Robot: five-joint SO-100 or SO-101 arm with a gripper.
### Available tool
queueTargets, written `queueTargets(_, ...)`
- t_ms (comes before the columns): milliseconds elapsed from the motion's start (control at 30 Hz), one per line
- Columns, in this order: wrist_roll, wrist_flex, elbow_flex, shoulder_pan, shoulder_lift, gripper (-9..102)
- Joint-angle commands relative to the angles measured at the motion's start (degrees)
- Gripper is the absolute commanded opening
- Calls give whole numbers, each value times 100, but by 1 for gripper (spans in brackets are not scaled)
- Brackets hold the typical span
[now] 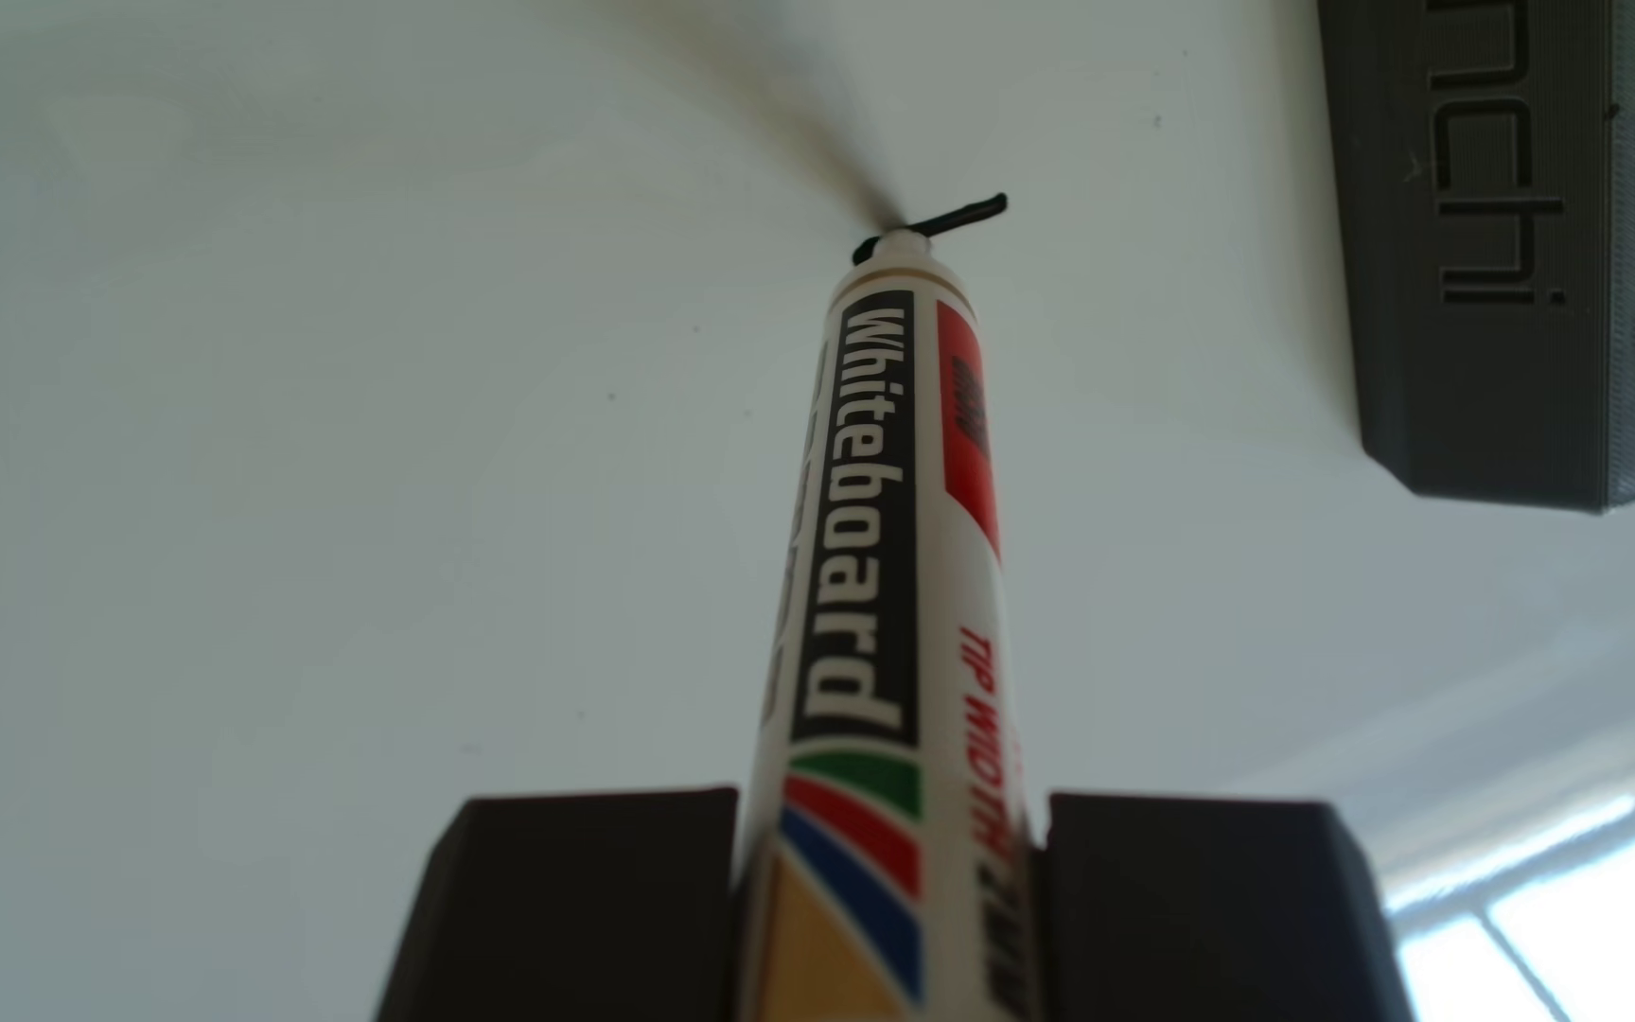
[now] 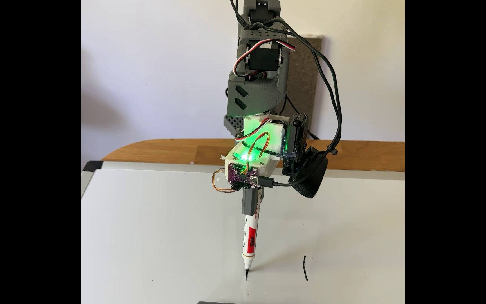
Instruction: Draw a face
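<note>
My gripper (image 1: 892,884) is shut on a white whiteboard marker (image 1: 877,550), with a dark finger on each side of the barrel. The marker's black tip rests on the whiteboard (image 1: 302,491), at the end of a short black stroke (image 1: 966,218). In the fixed view the gripper (image 2: 252,201) holds the marker (image 2: 250,239) nearly upright, tip down on the whiteboard (image 2: 163,233). Of the face, a short stroke (image 2: 246,276) lies under the tip. A longer upright stroke (image 2: 305,268) stands to its right.
A grey block (image 1: 1502,393) with engraved lettering and round holes lies on the board at the upper right of the other view. Its dark edge (image 2: 212,302) shows at the bottom of the fixed view. Cables (image 2: 332,87) hang on the arm's right. A wooden table (image 2: 177,150) lies behind the board.
</note>
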Motion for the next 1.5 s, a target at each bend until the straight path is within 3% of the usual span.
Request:
queueTargets(0, 9, 264, -299, 0, 220, -1)
queueTargets(333, 9, 562, -9, -26, 800, -1)
queueTargets(600, 563, -237, -97, -26, 1345, -1)
queueTargets(700, 1512, -299, -149, -352, 1749, -1)
queueTargets(967, 5098, 642, -18, -1635, 2540, -1)
queueTargets(1167, 7339, 835, 141, -2531, 2909, -1)
queueTargets(1267, 8095, 615, 817, -2918, 3059, -1)
queueTargets(1467, 8218, -545, 2461, -3059, 3349, -1)
